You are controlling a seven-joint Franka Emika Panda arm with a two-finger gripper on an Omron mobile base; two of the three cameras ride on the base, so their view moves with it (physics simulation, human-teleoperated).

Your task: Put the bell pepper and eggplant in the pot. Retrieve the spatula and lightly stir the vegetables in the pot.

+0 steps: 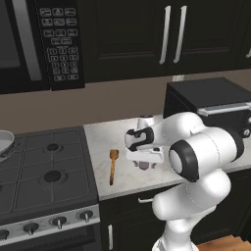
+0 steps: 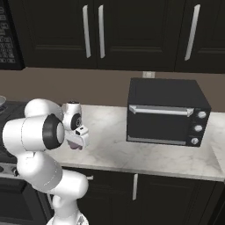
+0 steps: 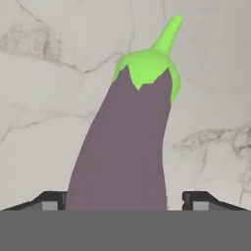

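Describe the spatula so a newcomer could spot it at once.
Start at the stove, then move to the marble counter on its right. The spatula lies flat near the stove's edge: slim, orange-brown wood, unlike the purple eggplant beside it.

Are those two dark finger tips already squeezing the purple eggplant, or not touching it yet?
Apart on the right, cannot tell on the left. In the hand view, the eggplant lies between the gripper fingertips; counter shows beside the right one, while the left one meets its edge.
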